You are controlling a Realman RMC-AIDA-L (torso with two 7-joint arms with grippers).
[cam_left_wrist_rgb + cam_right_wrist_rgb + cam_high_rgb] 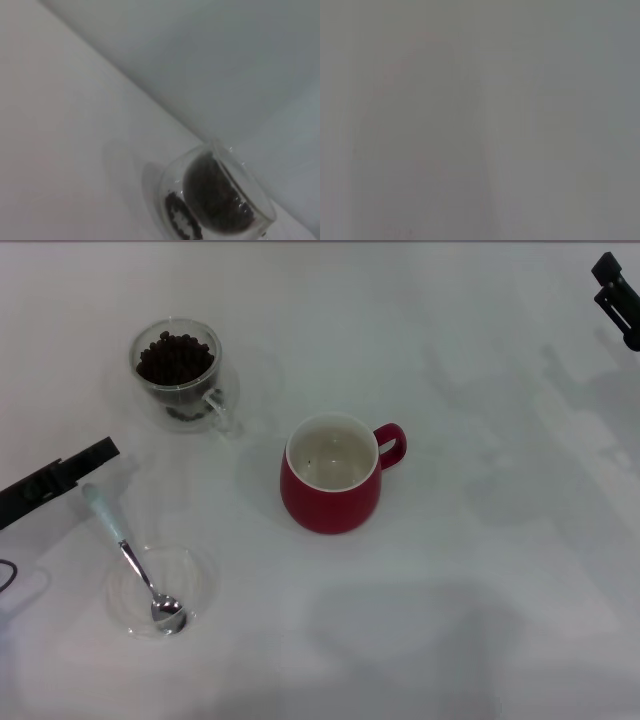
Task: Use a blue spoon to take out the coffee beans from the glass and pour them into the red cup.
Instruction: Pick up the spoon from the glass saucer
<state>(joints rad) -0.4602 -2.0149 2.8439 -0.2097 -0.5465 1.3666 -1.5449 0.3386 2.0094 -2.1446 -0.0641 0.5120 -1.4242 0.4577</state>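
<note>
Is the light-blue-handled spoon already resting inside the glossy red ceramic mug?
No, the light-blue-handled spoon lies with its bowl in a shallow clear dish.

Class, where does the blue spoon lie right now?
In the head view, the blue spoon lies at the robot's near left, its bowl in a shallow glass dish, below the glass.

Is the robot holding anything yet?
No. The pale-blue-handled metal spoon lies untouched in the shallow clear glass dish; the left gripper hovers near its handle, right gripper far off.
</note>
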